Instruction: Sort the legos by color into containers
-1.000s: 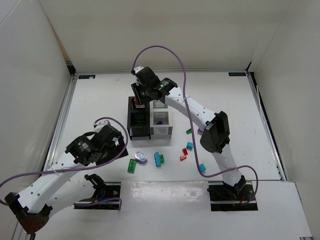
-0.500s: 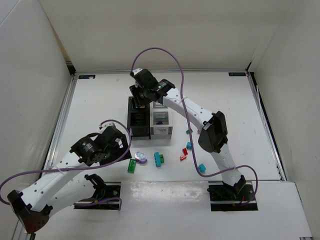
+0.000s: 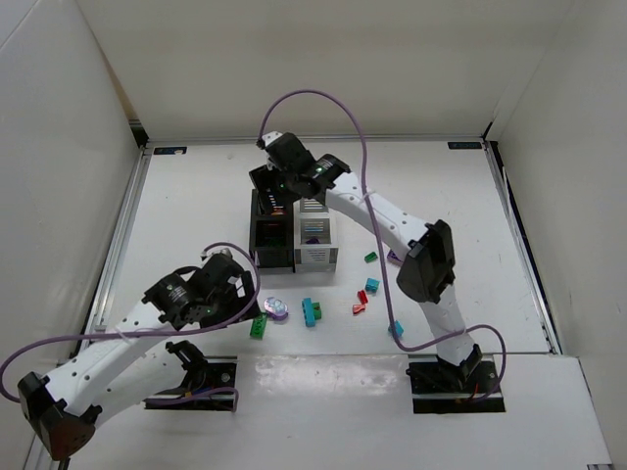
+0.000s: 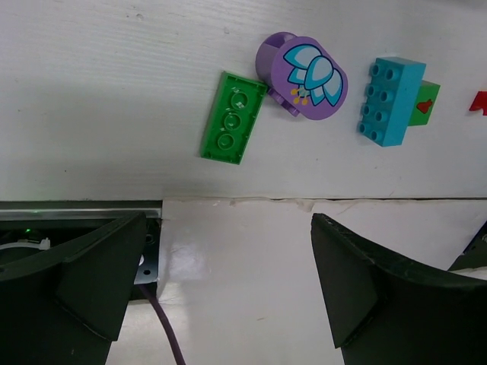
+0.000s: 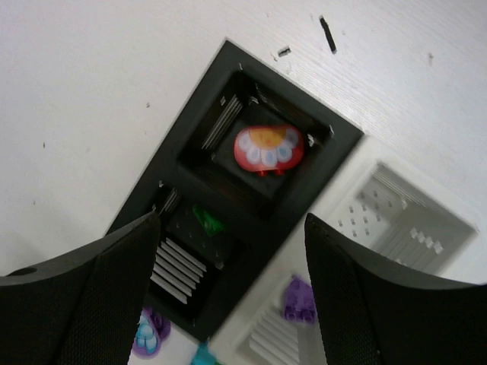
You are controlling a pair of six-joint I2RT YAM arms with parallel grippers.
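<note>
My right gripper (image 5: pixel 232 219) hangs over the bins (image 3: pixel 315 258), a two-by-two block with the black pair on the left and the white pair on the right in the top view. Its jaws stand wide apart with nothing between them. Below it, a red piece (image 5: pixel 268 148) with white petals lies in the far black bin (image 5: pixel 194 125). A green piece (image 5: pixel 205 220) lies in the near black bin (image 5: pixel 179 266), and a purple piece (image 5: pixel 299 299) lies in the near white bin (image 5: pixel 259 334). The far white bin (image 5: pixel 396 220) adjoins the one with the red piece. My left gripper (image 4: pixel 228 228) hovers over the near part of the table (image 4: pixel 114 61), in front of the bins and apart from them, with its jaws spread wide and holding nothing. Ahead of its fingers (image 4: pixel 76 281) lies a flat green brick (image 4: pixel 233 117), tilted. A purple disc (image 4: pixel 302 76) with a flower print sits just beside the brick's far corner; I cannot tell whether they touch. To the right of those, a teal brick (image 4: pixel 390 100) lies with a small green block (image 4: pixel 423 103) against its right side. Further right in the top view, more legos lie loose on the table: red bits (image 3: pixel 360 302), a teal bit (image 3: pixel 372 285), a green bit (image 3: pixel 371 257), and another teal one (image 3: pixel 396 328) close to my right arm.
</note>
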